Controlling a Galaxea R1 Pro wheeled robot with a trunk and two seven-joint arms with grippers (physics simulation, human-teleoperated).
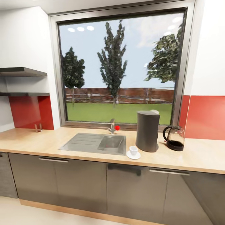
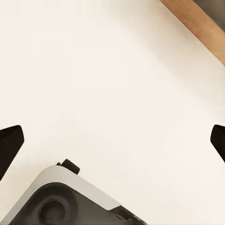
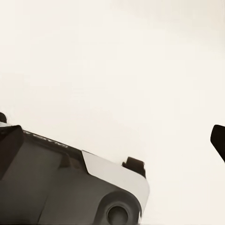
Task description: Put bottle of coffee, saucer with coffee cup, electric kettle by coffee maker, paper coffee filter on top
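Running across the head view, the long light beige wood-look kitchen countertop (image 1: 37, 142) lies above dark grey cabinet fronts (image 1: 78, 181), with an inset steel sink (image 1: 93, 143) under a big window (image 1: 120, 68) and red wall panels (image 1: 204, 117) at both sides. On the worktop I count one tall dark grey coffee maker (image 1: 147, 131), one clear glass electric kettle (image 1: 175, 138) with black base just right of it, and one small white coffee cup (image 1: 133, 150) standing on one white saucer (image 1: 133, 155) near the machine's front left. Two dark shelves (image 1: 22, 72) at the left are cut off by the frame. Each wrist view looks at the pale floor (image 2: 112, 84) and part of the robot's base (image 2: 61, 201); the left claw (image 2: 112, 140) and the right claw (image 3: 112, 136) are both spread wide, holding nothing, their black fingertips (image 2: 9, 143) cut at the edges.
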